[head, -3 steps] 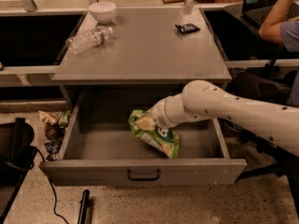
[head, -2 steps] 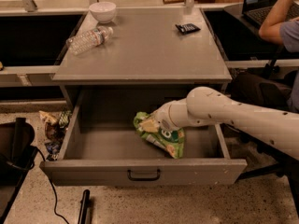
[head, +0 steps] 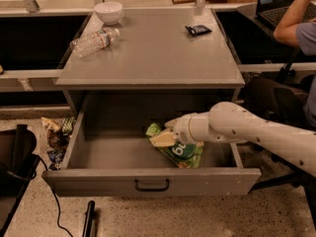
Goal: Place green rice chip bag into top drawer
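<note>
The gripper reaches into the open top drawer from 3 o'clock, its fingers open wide at the green rice chip bag. The bag sits low inside, toward 3 o'clock of the drawer's centre. If the crinkly film clings to the fingers on release, the bag could ride back up and out with them.

The bench and top drawer look matt, smooth grey; the handle is dark metal. The pale, smooth plastic claw lies against the crinkly, glossy green rice chip bag inside the drawer, toward the bench's right edge.
</note>
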{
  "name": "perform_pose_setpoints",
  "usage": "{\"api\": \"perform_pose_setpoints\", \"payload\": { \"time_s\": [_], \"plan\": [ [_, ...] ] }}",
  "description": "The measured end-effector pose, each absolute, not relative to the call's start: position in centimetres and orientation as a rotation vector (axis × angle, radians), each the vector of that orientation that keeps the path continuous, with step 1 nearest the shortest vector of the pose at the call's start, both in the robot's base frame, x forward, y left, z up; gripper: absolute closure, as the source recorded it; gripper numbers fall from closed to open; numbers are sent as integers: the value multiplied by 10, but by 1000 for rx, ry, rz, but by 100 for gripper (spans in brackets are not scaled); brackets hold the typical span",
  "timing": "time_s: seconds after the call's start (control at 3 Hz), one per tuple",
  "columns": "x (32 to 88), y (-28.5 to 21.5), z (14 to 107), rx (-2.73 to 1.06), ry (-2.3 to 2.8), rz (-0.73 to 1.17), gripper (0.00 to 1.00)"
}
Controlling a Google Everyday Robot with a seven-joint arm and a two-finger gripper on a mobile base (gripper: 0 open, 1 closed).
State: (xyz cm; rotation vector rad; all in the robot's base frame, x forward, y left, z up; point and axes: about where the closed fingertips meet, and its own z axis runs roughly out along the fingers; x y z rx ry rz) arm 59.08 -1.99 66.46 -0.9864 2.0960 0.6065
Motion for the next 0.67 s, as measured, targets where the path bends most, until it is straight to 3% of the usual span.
{"api": "perform_pose_setpoints", "payload": {
  "time_s": [0.33,0.67],
  "plan": [
    [581,-31,681,-942,2058,600,0],
    [561,-40,710,-900,1977,598,0]
  ]
}}
